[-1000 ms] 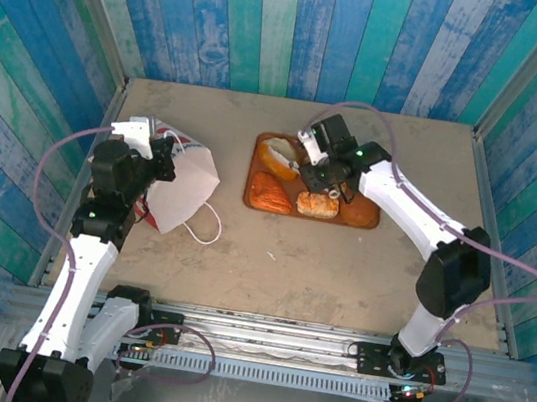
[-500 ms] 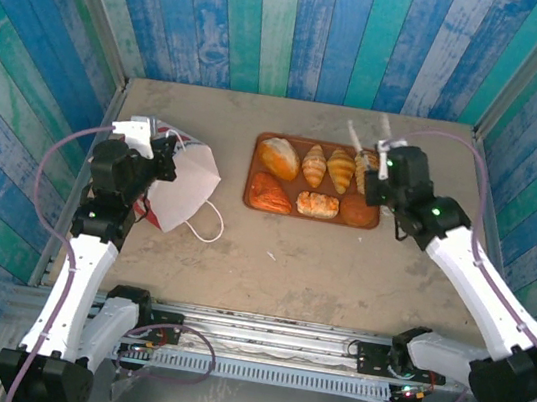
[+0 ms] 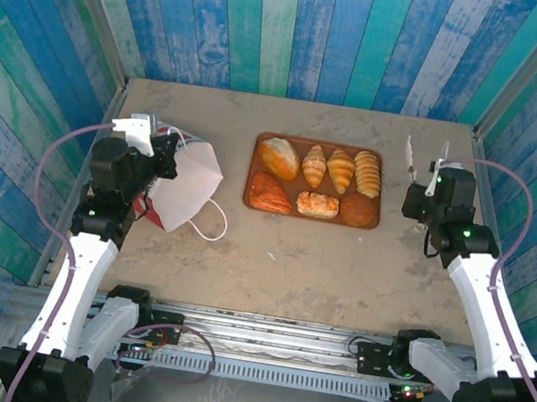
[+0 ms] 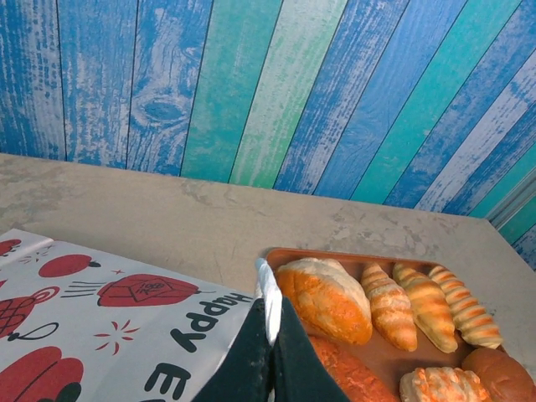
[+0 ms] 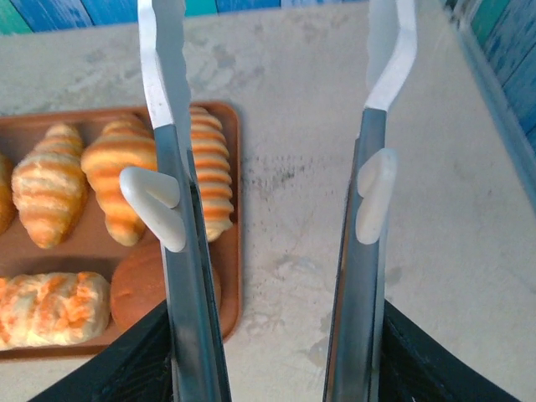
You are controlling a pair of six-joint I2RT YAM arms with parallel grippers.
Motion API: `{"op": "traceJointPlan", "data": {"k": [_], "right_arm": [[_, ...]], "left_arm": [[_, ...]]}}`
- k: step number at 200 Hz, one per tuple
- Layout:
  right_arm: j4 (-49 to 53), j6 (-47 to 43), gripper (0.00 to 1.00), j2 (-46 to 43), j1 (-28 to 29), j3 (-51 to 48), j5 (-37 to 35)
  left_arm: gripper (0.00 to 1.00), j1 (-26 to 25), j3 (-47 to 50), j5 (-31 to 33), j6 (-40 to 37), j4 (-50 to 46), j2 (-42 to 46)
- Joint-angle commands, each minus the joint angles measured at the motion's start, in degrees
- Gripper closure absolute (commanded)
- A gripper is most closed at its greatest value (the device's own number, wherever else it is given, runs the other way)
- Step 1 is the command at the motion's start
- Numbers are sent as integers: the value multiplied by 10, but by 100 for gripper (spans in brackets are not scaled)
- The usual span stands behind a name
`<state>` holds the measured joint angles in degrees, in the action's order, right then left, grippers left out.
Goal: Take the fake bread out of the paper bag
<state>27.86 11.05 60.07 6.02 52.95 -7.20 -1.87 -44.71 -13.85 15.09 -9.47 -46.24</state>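
Now my right claw (image 3: 426,152) stands just right of the tray (image 3: 253,174), fingers apart and holding nothing. A second ago it was over the middle of the tray. The ridged loaf (image 3: 367,172) lies in the tray's far-right corner, released. Seven pieces of bread (image 3: 317,204) sit on the tray. My left claw (image 4: 270,339) is pinched together on the rim of the paper bag (image 3: 193,182), left of the tray. Judgement: the bag looks flat — probably emptied — though its inside is hidden.

Light is bright and even, shadows faint, focus sharp.
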Motion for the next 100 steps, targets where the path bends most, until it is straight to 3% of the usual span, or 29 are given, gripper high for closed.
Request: {"op": "traceJointPlan", "data": {"k": [1,32,100], "right_arm": [[-12,18,44,31,-32,-10,77],[-6,7,41,77,-64,-7,100],[14,-29,39,209,-77,48,55]], "left_arm": [[100,0,-19,-5,-1,7,5],[100,0,-19,2,-4,2,14],[100,0,-16,1,-2,3,13]]}}
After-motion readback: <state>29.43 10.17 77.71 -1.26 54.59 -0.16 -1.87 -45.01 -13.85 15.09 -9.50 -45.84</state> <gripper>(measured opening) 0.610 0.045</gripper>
